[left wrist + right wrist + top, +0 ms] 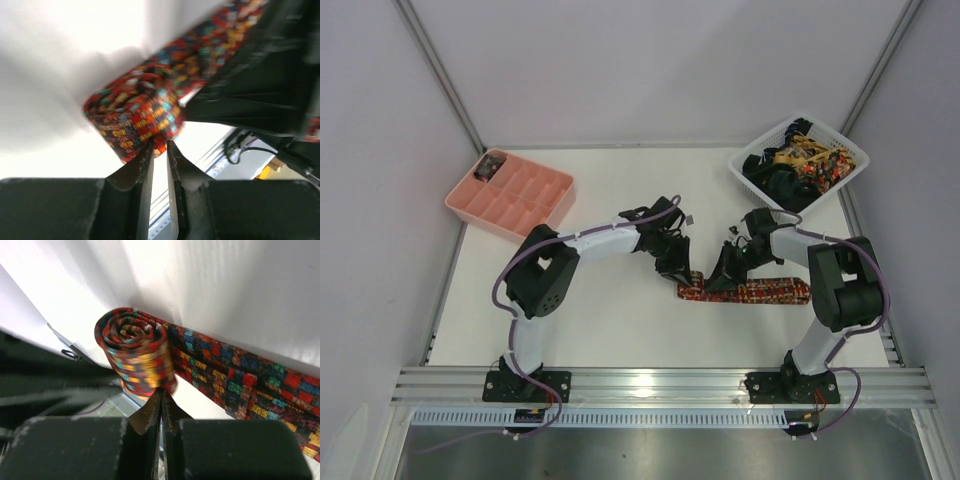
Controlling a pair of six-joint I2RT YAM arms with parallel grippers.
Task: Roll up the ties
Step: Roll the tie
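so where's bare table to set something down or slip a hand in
Bare white table along the far edge, between the pink plastic compartment tray and the white lattice basket; also the near strip in front of the red patterned fabric tie. Crowded at centre, where the left tool and right tool meet on its rolled end.

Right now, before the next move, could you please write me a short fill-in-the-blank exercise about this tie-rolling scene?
1. The patterned tie lies on the white ____.
2. The left gripper and right gripper meet at its ____ end.
3. The white lattice basket holds more ____.
4. The compartment tray is coloured ____.
Missing words: table; rolled; ties; pink.
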